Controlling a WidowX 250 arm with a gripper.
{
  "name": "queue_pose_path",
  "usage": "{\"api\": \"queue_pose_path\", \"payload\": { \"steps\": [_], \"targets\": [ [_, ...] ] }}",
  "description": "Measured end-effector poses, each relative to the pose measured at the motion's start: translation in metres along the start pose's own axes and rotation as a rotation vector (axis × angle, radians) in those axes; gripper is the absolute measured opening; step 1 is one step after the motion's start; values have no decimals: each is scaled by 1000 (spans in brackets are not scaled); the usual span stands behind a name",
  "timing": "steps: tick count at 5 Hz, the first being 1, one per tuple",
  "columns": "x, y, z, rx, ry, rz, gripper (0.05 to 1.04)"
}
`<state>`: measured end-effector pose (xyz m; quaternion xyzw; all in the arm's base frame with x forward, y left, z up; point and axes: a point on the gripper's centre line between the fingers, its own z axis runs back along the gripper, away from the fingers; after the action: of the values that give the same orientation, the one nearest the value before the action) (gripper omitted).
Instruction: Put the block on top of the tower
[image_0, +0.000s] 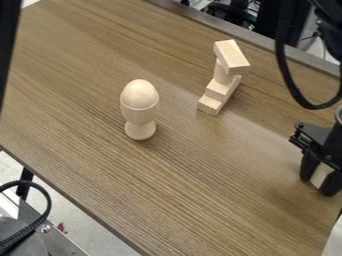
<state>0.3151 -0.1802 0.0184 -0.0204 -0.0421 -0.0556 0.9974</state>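
Observation:
My black gripper (320, 181) is at the right edge of the camera view, its fingers pointing down and partly open around a small pale block (321, 175), mostly hidden between them. To the upper left of it, near the table's far side, stands the light wooden tower (222, 77). It has a stepped base of stacked blocks, a cylinder above that, and an oblong block lying across the top. The gripper is well apart from the tower.
A wooden egg (139, 94) sits in a wooden egg cup (139, 124), left of the tower on the brown table (167, 185). A black cable (288, 75) loops down at the upper right. The table's near edge runs diagonally along the lower left.

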Motion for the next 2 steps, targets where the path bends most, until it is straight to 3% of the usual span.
{"api": "queue_pose_path", "payload": {
  "steps": [1, 2],
  "targets": [
    [-1, 5, 3, -46, -18, 49, 302],
    [5, 26, 20, -70, -70, 195, 302]
  ]
}}
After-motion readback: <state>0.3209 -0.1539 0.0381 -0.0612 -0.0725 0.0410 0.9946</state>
